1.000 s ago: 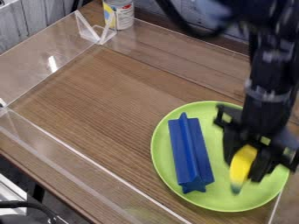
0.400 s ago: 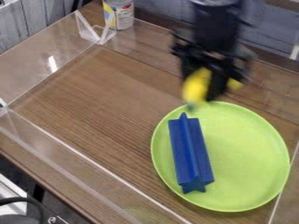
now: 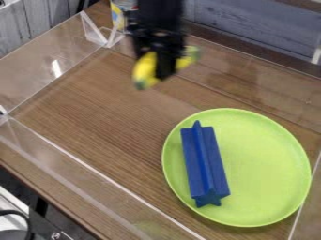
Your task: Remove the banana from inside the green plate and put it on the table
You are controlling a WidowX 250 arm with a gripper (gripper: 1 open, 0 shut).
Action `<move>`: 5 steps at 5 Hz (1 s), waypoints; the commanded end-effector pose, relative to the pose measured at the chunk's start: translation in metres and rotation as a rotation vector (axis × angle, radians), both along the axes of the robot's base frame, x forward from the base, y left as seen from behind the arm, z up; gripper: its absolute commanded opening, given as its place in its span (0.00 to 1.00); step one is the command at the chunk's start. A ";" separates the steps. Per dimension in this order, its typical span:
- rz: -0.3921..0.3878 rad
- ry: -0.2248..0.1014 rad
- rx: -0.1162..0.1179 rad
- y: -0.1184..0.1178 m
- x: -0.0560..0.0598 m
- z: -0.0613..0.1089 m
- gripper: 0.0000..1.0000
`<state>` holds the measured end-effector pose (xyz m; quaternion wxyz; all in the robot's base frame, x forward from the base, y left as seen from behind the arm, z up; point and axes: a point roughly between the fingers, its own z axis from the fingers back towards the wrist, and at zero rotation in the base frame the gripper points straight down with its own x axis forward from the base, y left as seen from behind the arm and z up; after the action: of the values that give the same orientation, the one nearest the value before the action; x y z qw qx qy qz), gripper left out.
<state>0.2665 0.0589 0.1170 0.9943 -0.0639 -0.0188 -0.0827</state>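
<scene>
**Banana in the hand, off the plate, above bare tabletop**

Nearest the camera: clear acrylic wall [image 3: 75, 178] running along the front-left edge of the tabletop [image 3: 113, 122], brown wood grain.

Front right: green plate [image 3: 269, 173] sits flat on the tabletop, lime green, round, shallow rim. A long blue block [image 3: 204, 165] lies on its left half, running near-to-far, near end close to the plate's front rim. Right half of the plate is bare.

Mid to far, left of centre: the hand [image 3: 153, 69] hangs from the black arm, pointing down. Its jaws are clamped on the banana [image 3: 148, 70]. The banana is yellow and sits roughly crosswise between the dark fingers, left end tipped lower. This area is motion-blurred, so I can't read exact finger contact or make out the tip colour.

The banana is well apart from the green plate, up and to the left of it in the picture, over open wood. It looks clear of the surface rather than resting on it, though with one view and the blur that's my best read.

Far back: another acrylic wall along the rear, a clear triangular piece [image 3: 100, 33] leaning at the back-left corner, and a white container with a yellow label [image 3: 122, 13] just behind it.
</scene>
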 end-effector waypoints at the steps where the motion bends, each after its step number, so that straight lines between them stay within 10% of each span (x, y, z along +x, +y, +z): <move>1: -0.021 -0.044 0.015 0.027 0.001 -0.006 0.00; 3: -0.057 -0.040 0.004 -0.031 0.034 -0.022 0.00; 5: -0.051 -0.024 0.023 0.000 0.040 -0.053 0.00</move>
<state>0.2965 0.0557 0.0482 0.9925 -0.0629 0.0015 -0.1049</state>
